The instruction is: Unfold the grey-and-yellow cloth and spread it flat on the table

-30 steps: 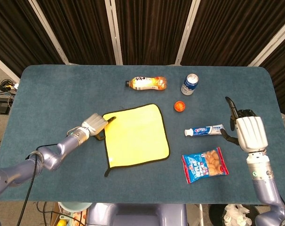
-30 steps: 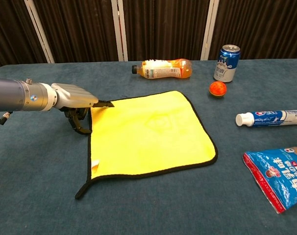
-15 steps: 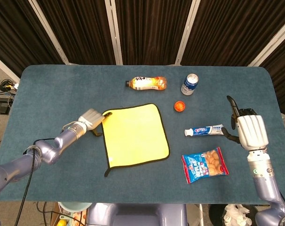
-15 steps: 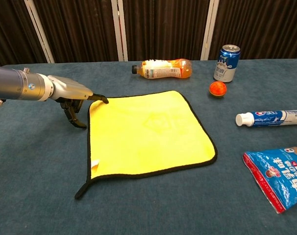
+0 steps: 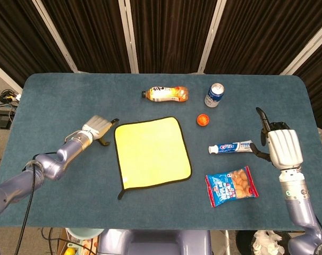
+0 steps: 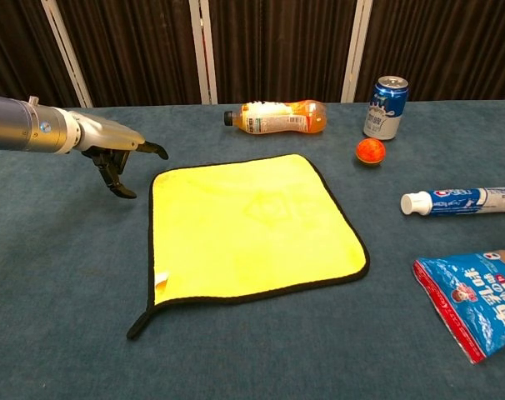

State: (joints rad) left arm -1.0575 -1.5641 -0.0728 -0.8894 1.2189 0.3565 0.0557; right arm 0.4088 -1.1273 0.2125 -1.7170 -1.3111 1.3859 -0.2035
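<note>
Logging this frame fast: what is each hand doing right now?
Left hand: open, holding nothing, off the cloth.
Right hand: open, empty, fingers spread beside the toothpaste tube.

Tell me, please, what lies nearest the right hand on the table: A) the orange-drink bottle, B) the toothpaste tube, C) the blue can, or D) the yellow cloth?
B: in the head view the toothpaste tube lies with its far end right beside the right hand, while the other three sit well away from it.
</note>
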